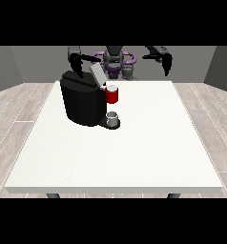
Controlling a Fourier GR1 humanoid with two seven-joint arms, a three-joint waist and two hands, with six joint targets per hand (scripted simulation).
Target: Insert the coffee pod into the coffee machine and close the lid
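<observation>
From my seat I see the coffee machine (82,102) standing on the white bench (134,152), on the view's left half toward the far edge. Its lid (97,74) is tilted up, so the closing step is not yet done. The red part at the machine's front (112,95) looks to me like the pod holder; I cannot make out the coffee pod itself, so I judge it either sits in there already or is hidden from me. A small grey cup (112,117) stands on the machine's base below.

The hand at the view's left (77,65) hovers just behind the raised lid; I cannot tell how its fingers lie. The hand at the view's right (167,63) hangs well apart from the machine, fingers pointing down, relaxed and apart, holding nothing.

I judge the lid closing is the step in hand. Next I would bring the left-side hand over the lid's top edge and press it down and forward until it sits flat.
</observation>
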